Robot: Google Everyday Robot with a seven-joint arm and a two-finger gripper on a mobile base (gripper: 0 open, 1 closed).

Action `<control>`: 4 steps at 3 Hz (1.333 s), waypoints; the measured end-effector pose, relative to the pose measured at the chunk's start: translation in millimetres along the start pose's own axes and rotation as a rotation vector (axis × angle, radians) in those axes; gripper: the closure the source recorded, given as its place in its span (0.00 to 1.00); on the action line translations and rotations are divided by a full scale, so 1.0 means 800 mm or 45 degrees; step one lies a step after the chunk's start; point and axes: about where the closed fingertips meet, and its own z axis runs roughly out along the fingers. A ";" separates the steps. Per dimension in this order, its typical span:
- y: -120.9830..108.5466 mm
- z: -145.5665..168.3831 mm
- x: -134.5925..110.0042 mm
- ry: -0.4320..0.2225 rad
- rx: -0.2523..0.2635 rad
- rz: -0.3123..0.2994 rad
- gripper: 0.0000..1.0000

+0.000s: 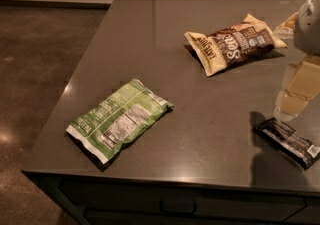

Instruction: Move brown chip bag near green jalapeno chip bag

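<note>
The brown chip bag (235, 44) lies flat on the far right part of the dark grey table (150, 29), with cream ends and white lettering. The green jalapeno chip bag (118, 119) lies flat near the table's front left corner, label panel up. My gripper (294, 94) hangs at the right edge of the view, well above the table. It is right of and nearer than the brown bag, apart from it, and holds nothing that I can see.
A slim black bar wrapper (287, 141) lies near the front right, below the gripper. The table's left edge drops to a polished concrete floor (35, 69). Drawers (175, 206) run under the front edge.
</note>
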 end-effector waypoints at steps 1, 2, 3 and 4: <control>0.000 0.000 0.000 0.000 0.000 0.000 0.00; -0.023 0.016 -0.007 -0.034 0.019 -0.027 0.00; -0.064 0.046 -0.017 -0.076 0.047 -0.079 0.00; -0.107 0.076 -0.024 -0.097 0.066 -0.147 0.00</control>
